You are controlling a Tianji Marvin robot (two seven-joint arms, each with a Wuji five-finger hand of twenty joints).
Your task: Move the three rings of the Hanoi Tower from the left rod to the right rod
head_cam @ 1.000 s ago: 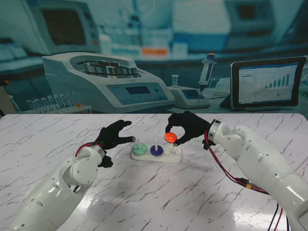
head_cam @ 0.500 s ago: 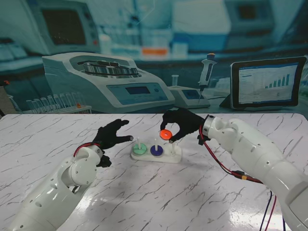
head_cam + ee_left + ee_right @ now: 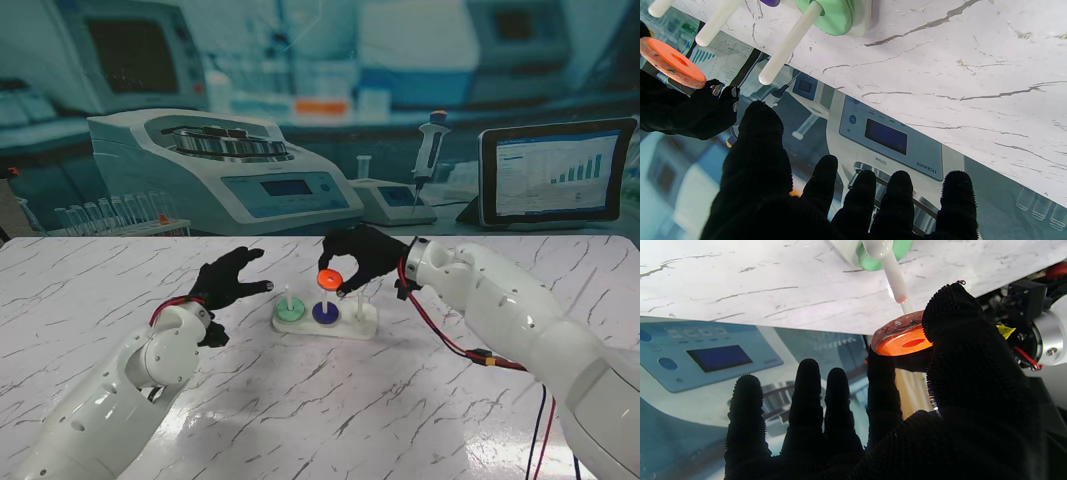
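Observation:
The white tower base [image 3: 345, 326] stands mid-table with three rods. A green ring [image 3: 290, 311] [image 3: 835, 15] lies on the left rod and a dark blue ring [image 3: 325, 313] on the middle rod. My right hand [image 3: 362, 254] pinches the small orange ring [image 3: 329, 278] [image 3: 902, 340] [image 3: 671, 63] between thumb and forefinger, held in the air just above the middle rod's tip. My left hand [image 3: 228, 279] hovers left of the base, fingers [image 3: 826, 186] spread, holding nothing.
Lab machines, a pipette and a tablet [image 3: 557, 172] are printed on a backdrop behind the table. Red and black cables [image 3: 470, 355] hang under my right forearm.
My right hand has carried the orange ring leftward, from over the right rod to over the middle rod. The left hand has barely moved.

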